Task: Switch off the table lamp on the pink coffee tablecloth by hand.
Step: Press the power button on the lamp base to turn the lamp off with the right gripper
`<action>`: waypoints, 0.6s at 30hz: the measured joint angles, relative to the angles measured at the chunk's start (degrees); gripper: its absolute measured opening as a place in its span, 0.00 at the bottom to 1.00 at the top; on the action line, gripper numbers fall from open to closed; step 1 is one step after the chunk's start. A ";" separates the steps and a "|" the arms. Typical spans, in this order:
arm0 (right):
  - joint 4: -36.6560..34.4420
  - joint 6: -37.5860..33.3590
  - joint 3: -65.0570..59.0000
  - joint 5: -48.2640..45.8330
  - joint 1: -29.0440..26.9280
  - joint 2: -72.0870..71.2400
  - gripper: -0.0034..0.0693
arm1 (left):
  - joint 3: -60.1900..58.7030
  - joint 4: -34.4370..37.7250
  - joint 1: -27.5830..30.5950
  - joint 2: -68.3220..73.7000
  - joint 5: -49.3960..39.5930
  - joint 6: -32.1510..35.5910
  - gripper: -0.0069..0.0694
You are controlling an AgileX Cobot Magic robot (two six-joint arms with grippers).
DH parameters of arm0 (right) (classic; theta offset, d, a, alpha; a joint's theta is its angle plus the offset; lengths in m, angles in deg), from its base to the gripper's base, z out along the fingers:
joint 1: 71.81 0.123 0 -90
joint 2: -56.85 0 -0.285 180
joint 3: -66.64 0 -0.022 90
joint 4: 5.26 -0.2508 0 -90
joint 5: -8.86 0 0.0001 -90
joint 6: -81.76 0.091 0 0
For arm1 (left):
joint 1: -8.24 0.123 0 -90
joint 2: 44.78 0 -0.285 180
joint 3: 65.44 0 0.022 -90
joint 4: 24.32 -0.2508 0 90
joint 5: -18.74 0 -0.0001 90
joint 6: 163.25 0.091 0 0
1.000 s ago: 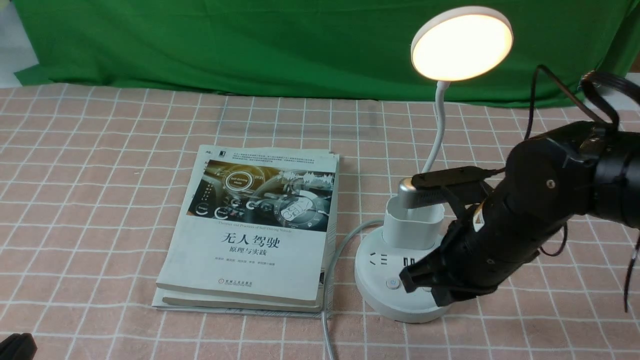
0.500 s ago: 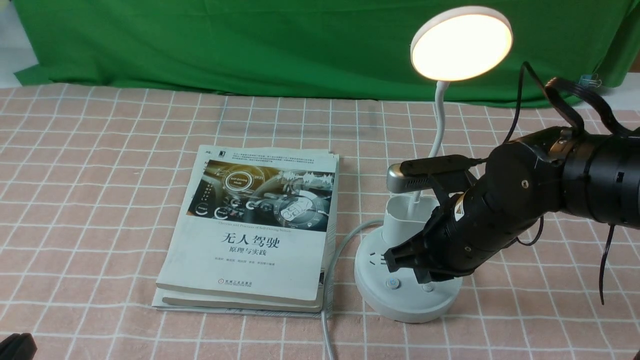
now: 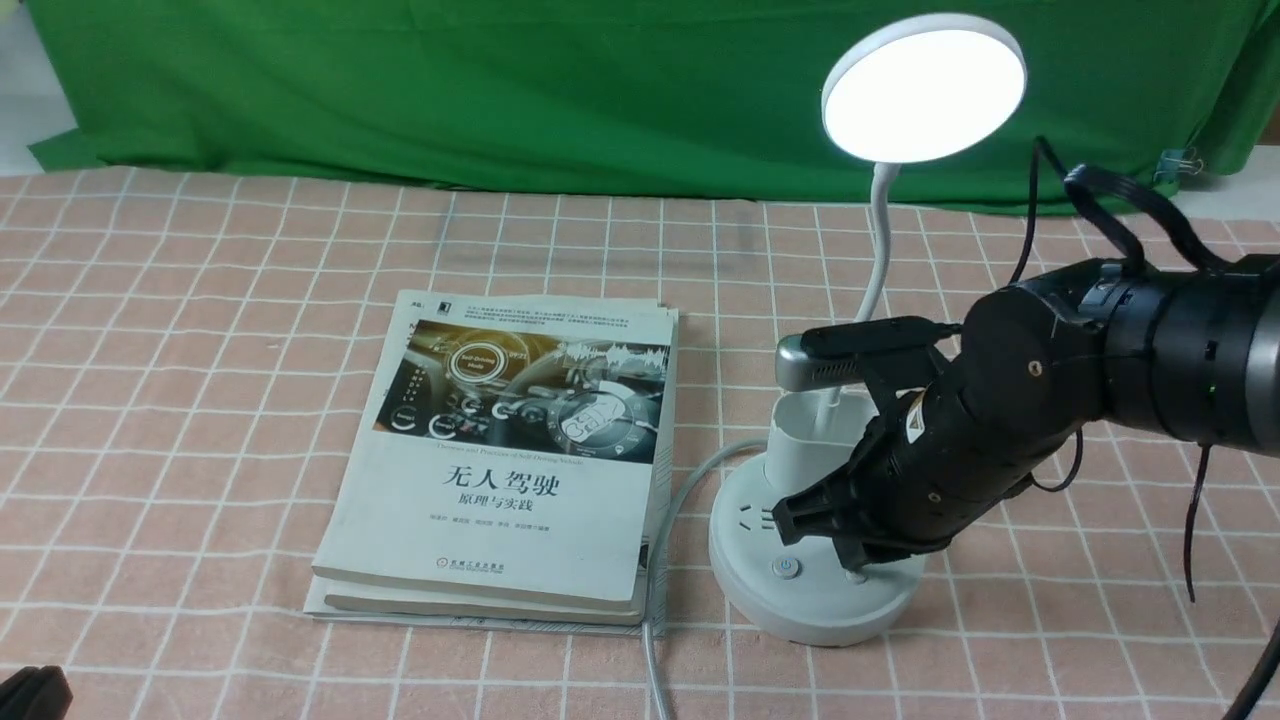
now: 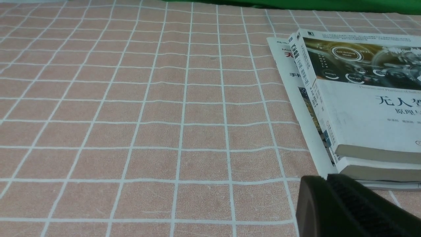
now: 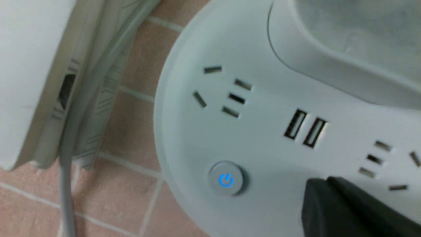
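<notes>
Here, right pincer (image 3: 850,555) clenched over table lamp (image 3: 815,590); book (image 3: 500,480) reading "无人驾驶".

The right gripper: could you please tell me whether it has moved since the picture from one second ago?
Yes; the right gripper has shifted slightly left and away from the robot, judged against the lamp base's power button.

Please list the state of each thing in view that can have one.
Lamp: on, shining white, upright
Power button: lit blue
Top book: closed, lying flat on the stack
Left gripper: shut, empty
Right gripper: shut, over the lamp base
Pink cloth: spread out, slightly wrinkled
</notes>
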State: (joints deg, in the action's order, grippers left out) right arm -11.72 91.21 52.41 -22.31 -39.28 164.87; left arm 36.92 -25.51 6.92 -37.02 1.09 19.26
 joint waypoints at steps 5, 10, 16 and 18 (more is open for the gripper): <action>0.18 0.00 0.00 -1.06 -0.05 -3.09 0.11 | 0.00 0.00 0.00 0.00 0.00 0.00 0.10; 0.26 0.00 0.00 -1.12 -0.05 -1.53 0.11 | 0.00 -0.02 0.00 0.00 0.00 0.00 0.10; 0.43 0.00 0.15 -0.84 -0.05 1.93 0.11 | 0.00 -0.02 0.00 0.00 0.00 0.00 0.10; 0.43 -0.13 0.15 -0.83 -0.05 1.80 0.11 | 0.00 -0.07 0.00 0.00 0.00 0.00 0.10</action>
State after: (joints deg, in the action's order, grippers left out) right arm -11.29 91.08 52.56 -23.14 -39.33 166.68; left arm 36.92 -25.58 6.92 -37.02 1.09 19.26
